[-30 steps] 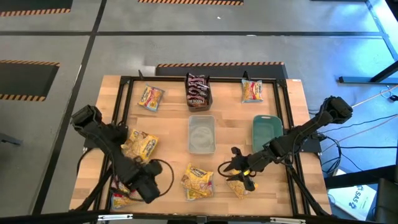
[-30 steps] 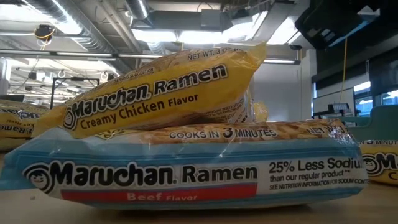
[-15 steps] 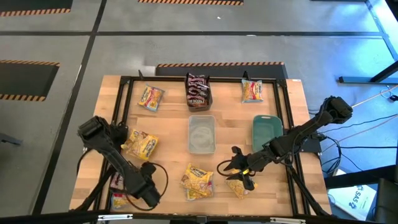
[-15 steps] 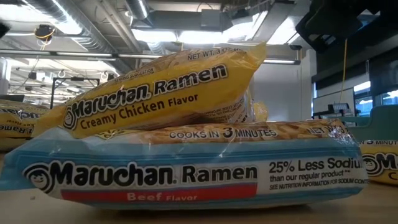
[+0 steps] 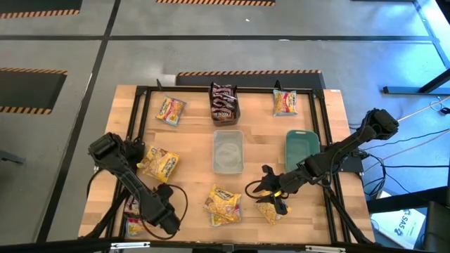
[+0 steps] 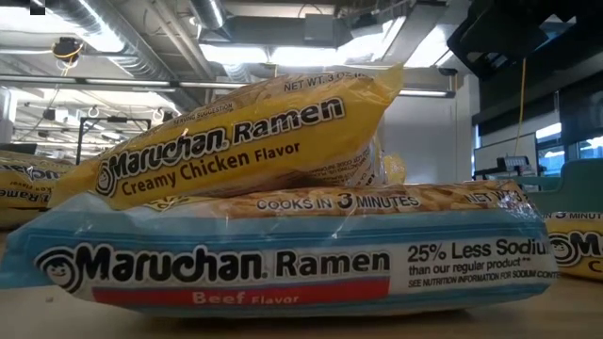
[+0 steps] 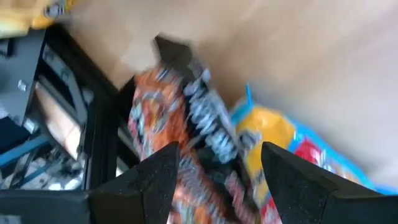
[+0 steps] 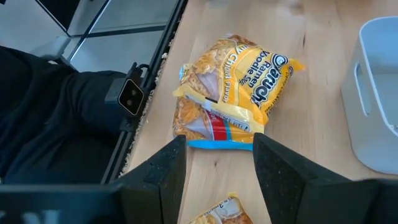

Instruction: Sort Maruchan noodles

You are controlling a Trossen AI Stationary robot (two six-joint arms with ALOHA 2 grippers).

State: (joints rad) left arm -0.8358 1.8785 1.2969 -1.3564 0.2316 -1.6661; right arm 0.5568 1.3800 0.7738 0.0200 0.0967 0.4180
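My left gripper (image 5: 157,216) (image 7: 217,180) hangs open, pointing steeply down over two overlapping Maruchan packets at the table's near left corner: an orange packet with dark print (image 7: 168,130) and a yellow-and-blue one (image 7: 273,134), seen from above as one pile (image 5: 133,223). Its fingers stand either side of the orange packet; I see no touch. My right gripper (image 5: 259,184) (image 8: 214,168) waits open above a yellow packet (image 5: 271,210). Ahead of it a yellow Creamy Chicken packet (image 6: 245,141) lies on a blue Beef packet (image 6: 283,268), seen from above as a stack (image 5: 223,205).
Three bins stand mid-table: a dark one with dark brown packets (image 5: 225,102), a clear one (image 5: 228,151) and a teal one (image 5: 300,150). More packets lie at the far left (image 5: 170,109), far right (image 5: 285,102) and left (image 5: 160,163). A black frame (image 5: 144,91) rims the table.
My left gripper has sunk toward the packets at the near left corner and tipped more steeply downward, rolling somewhat, mostly in the first half second. It stays open. The packets have not moved.
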